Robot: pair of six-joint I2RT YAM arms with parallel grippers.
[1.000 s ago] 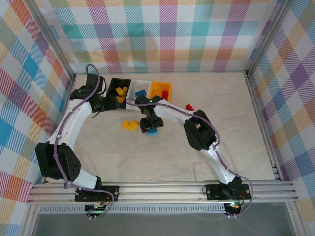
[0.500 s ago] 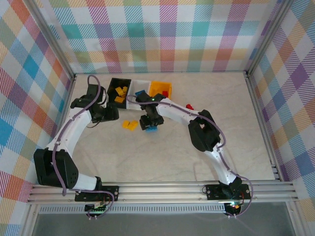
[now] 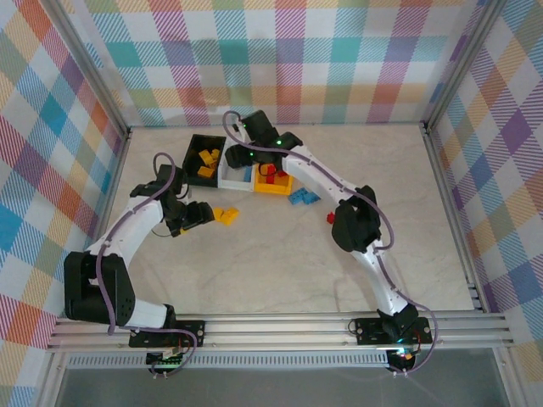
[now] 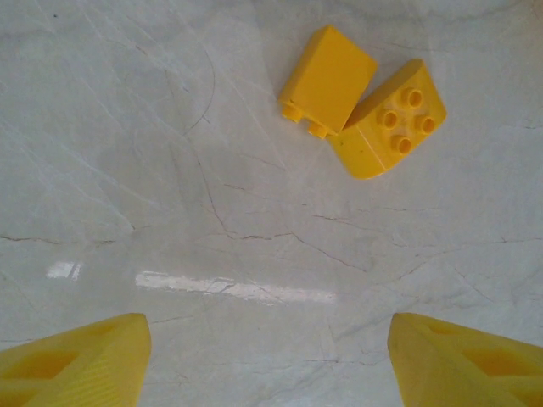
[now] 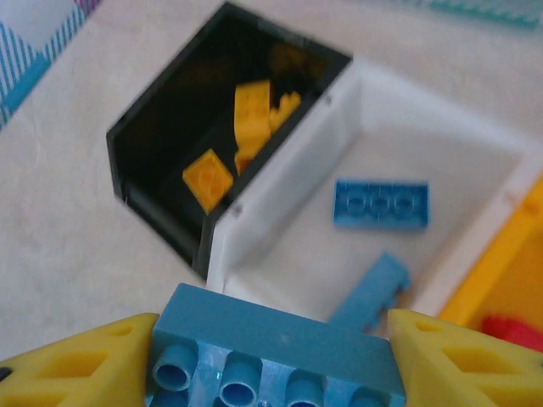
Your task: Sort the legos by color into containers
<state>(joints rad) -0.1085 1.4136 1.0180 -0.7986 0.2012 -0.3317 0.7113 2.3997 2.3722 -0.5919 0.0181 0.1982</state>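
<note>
The right arm reaches across to the row of three bins at the far side of the worktop. Its jaws are closed on a blue brick, gripped by its two ends and held over the white bin. This fits the sort: the white bin holds two blue bricks, so the held brick is being presented to its matching bin for release. It appears over the bin's opening. In my judgement no carry farther over the opening is called for before the jaws part. The black bin, touching the white bin's side, holds several yellow pieces. The orange bin, on the other side, shows something red at its edge. The left arm lies low over the worktop, jaws spread wide and holding nothing, pointed at two yellow bricks that lie touching each other, one studs up and the other on its side. The wide spread suits an approach to take one of them for the black bin. Since the pair are in contact, gripping one may push the other. Loose blue bricks lie just beside the orange bin, and a red brick lies close by the right arm. Sorting is judged part done.
</note>
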